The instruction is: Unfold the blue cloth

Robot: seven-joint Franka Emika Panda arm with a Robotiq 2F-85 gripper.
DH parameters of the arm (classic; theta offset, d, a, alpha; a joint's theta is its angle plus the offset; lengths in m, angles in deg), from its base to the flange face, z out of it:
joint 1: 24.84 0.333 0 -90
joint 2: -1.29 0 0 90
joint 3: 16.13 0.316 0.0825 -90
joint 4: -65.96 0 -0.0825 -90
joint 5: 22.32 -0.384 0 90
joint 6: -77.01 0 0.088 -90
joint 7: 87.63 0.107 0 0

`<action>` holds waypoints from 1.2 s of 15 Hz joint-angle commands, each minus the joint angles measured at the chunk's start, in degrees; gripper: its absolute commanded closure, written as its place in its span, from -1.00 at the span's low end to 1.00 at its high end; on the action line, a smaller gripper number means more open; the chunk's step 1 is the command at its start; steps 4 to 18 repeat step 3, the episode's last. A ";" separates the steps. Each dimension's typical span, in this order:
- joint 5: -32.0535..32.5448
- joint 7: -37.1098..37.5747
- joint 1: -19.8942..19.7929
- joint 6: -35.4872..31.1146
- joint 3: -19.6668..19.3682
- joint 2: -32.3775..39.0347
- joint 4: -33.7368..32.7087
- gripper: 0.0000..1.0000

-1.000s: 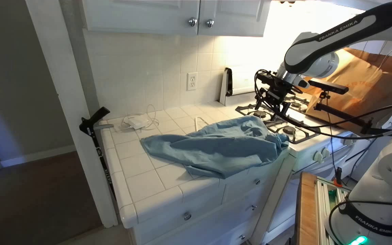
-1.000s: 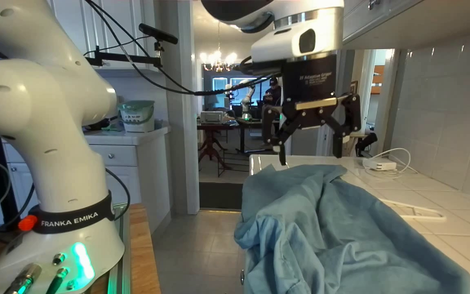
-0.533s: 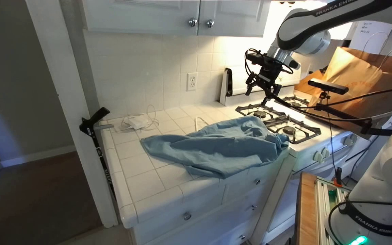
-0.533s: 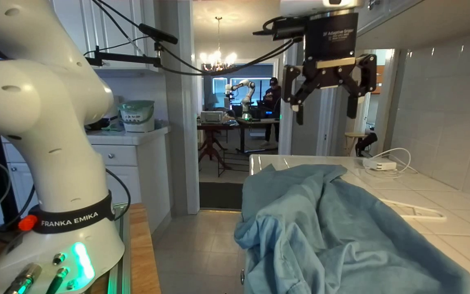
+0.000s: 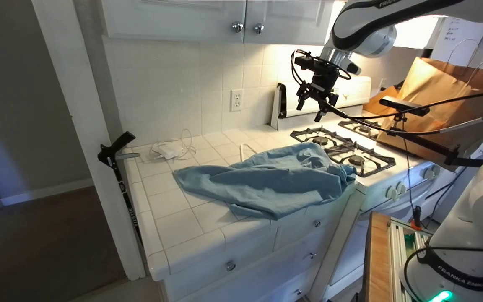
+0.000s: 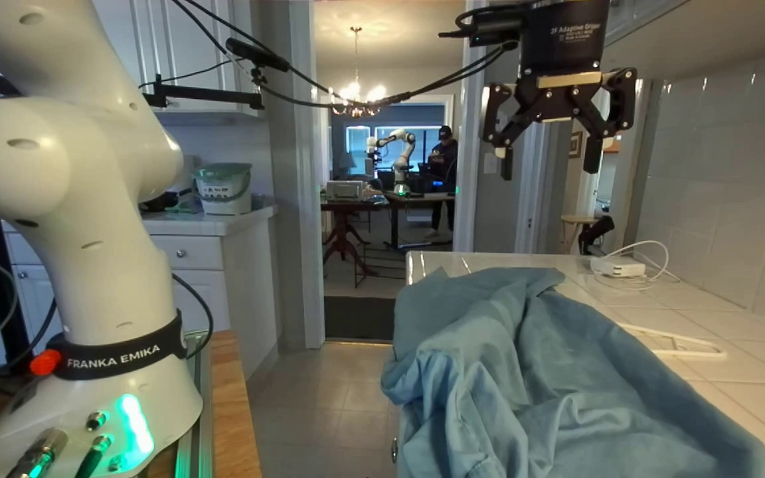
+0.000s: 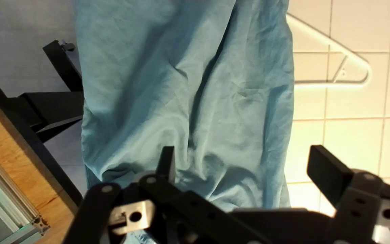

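Note:
The blue cloth lies crumpled on the white tiled counter in both exterior views. Its folds run lengthwise, and its near edge hangs over the counter's front edge. One end is bunched beside the stove. In the wrist view the cloth fills the middle, with deep creases. My gripper is open and empty, high above the counter and apart from the cloth. Its spread fingers also show in an exterior view and in the wrist view. The cloth's underside is hidden.
A white hanger lies partly under the cloth; it also shows in the wrist view. A white charger with cable lies near the wall. The stove and a paper bag stand beside the counter. Cabinets hang above.
The open gripper has risen and shifted away from the robot base, toward the back wall, moving less in the last half second. The cloth has not moved.

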 commanded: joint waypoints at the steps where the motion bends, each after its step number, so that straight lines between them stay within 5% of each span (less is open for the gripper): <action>1: 0.30 0.22 1.00 0.13 -0.96 0.06 -0.19 -1.00; 18: 0.31 0.26 1.00 0.17 -0.96 0.09 -0.29 -1.00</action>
